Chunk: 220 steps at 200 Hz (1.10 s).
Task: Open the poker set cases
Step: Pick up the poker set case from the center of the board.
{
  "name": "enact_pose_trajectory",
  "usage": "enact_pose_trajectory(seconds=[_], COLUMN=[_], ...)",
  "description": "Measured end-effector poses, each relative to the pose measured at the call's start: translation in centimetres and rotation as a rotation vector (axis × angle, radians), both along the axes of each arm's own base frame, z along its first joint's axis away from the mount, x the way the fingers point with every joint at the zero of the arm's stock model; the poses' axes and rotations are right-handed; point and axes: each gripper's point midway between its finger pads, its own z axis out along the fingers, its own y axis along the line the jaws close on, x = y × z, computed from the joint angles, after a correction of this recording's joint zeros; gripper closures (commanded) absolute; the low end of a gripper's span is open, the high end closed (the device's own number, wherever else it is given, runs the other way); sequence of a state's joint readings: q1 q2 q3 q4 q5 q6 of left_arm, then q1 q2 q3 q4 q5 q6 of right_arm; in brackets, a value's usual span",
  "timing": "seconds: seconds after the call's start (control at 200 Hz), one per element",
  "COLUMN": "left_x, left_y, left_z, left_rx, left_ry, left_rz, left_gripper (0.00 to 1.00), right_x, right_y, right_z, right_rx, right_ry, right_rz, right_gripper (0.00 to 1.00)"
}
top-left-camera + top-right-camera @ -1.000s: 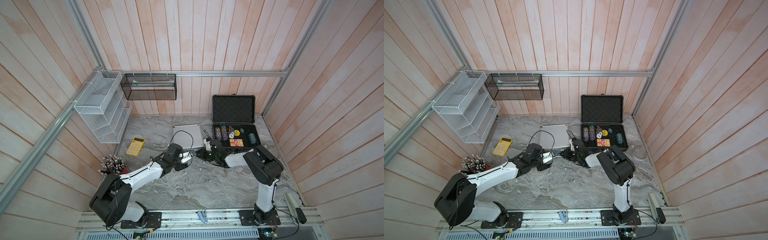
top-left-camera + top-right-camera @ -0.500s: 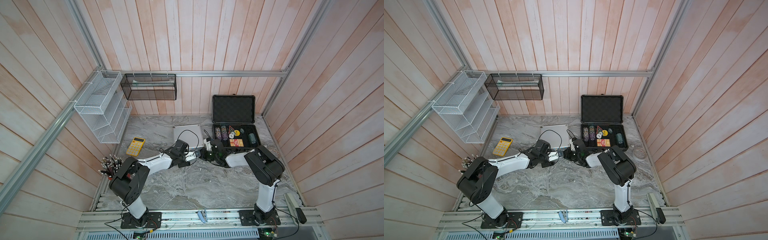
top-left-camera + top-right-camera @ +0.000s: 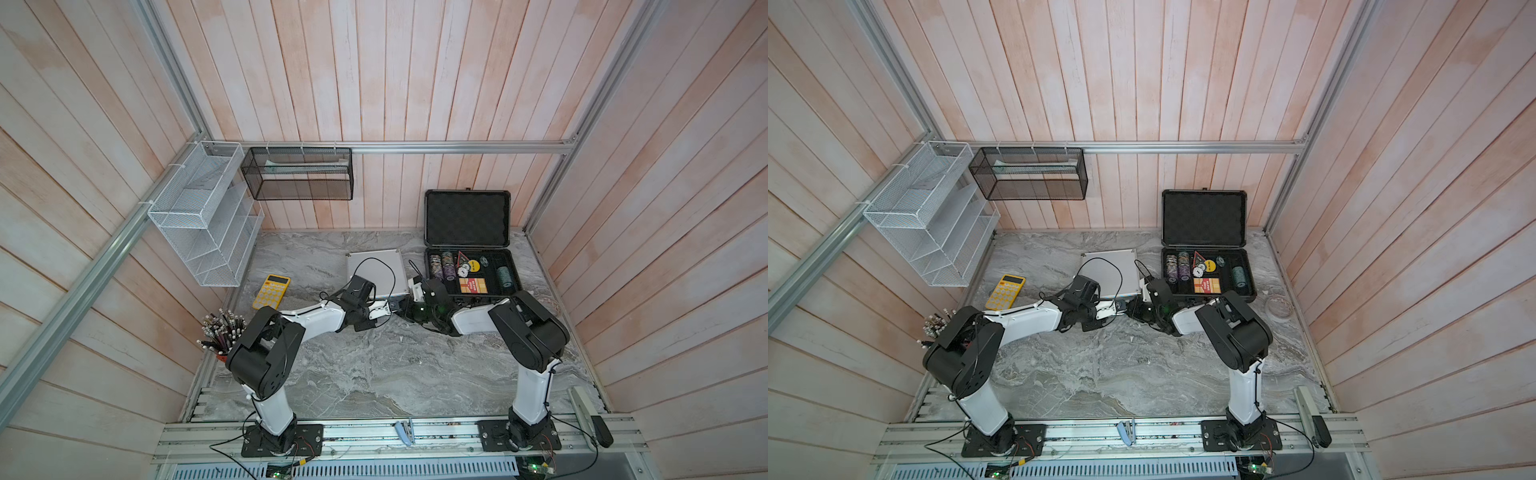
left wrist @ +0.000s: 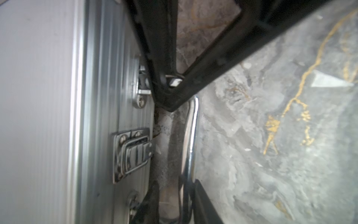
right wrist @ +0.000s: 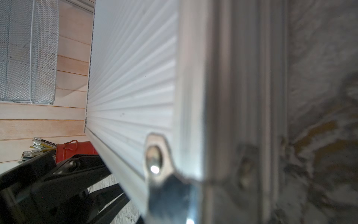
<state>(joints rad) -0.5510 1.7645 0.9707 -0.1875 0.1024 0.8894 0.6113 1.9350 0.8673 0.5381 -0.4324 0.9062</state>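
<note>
On the tabletop [image 3: 374, 365], past a calculator [image 3: 272, 291], the silver case [image 3: 376, 272] lies closed. Left jaws are closing around a metal fitting [image 4: 174, 81] on its front edge (a latch [image 4: 133, 153] beside lies flat). Right jaws, pressed together, sit at its front corner. The dark case [image 3: 467, 218] stands open.

Pale pinkish plank walls [image 3: 374, 83] closed three sides; aluminium rail [image 3: 457, 146] ran along the back; grey marbled desk [image 3: 395, 374]; light was even.

Ribbed silver case [image 3: 374, 274], black case [image 3: 467, 218], yellow calculator [image 3: 272, 291], grey veined tabletop [image 3: 374, 365]
</note>
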Motion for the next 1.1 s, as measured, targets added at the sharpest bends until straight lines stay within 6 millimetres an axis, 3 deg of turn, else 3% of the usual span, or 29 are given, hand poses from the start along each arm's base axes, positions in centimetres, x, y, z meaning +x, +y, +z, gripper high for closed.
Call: enact_pose_trajectory(seconds=[0.29, 0.48, 0.645, 0.835, 1.1], left_x=[-0.6, -0.5, -0.7, -0.6, 0.5], left_y=[-0.9, -1.1, -0.7, -1.1, -2.6], left_z=[-0.2, 0.1, 0.0, 0.8, 3.8], left_rx=[-0.015, -0.024, -0.03, -0.061, -0.198], left_ry=[0.038, 0.05, 0.073, 0.101, 0.148], left_rz=[-0.037, -0.039, -0.035, -0.028, 0.0], left_gripper=[1.0, 1.0, 1.0, 1.0, 1.0], right_x=[0.0, 0.1, 0.3, 1.0, 0.0], right_y=[-0.5, -0.7, -1.5, -2.7, -6.4], right_z=[-0.2, 0.3, 3.1, 6.2, 5.3], right_rx=[0.003, 0.006, 0.039, 0.058, 0.023], right_ry=[0.009, -0.002, -0.059, -0.14, -0.126], right_rz=[-0.01, -0.014, -0.026, -0.056, -0.116], right_gripper=[0.88, 0.7, 0.61, 0.61, 0.62])
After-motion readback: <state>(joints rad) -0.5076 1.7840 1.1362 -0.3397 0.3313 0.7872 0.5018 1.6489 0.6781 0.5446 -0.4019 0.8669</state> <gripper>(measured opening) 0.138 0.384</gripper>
